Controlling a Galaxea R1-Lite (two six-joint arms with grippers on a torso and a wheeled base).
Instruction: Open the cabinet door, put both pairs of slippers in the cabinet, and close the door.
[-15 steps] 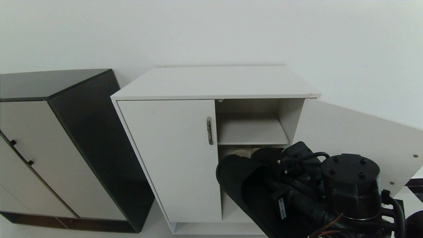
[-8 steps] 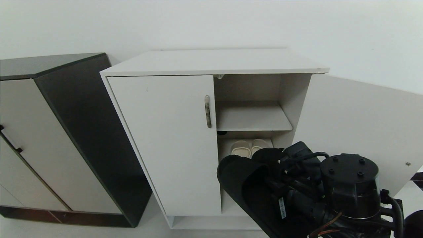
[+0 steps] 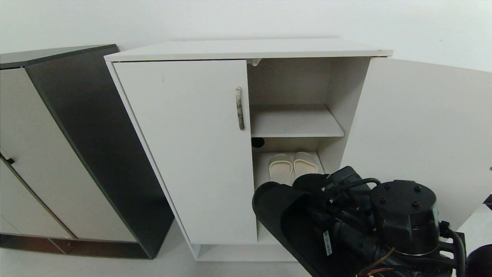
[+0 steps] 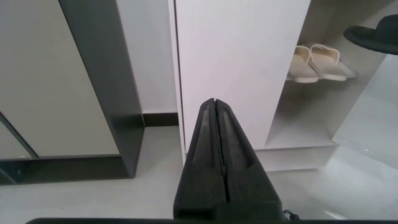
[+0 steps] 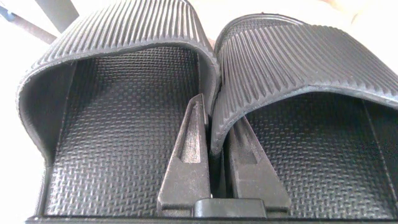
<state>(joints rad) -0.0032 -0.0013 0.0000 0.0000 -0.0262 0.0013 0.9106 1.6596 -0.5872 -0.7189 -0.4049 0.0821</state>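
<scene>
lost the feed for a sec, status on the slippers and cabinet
Right gripper shut on black slippers, in front of cabinet. Left gripper shut, empty. White slippers on lower shelf, right door open. Nothing blocking.

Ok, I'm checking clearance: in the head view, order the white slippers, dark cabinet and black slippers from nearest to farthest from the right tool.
1. black slippers, gripped in the right tool.
2. white slippers, on a shelf just beyond.
3. dark cabinet, far to the left.
</scene>
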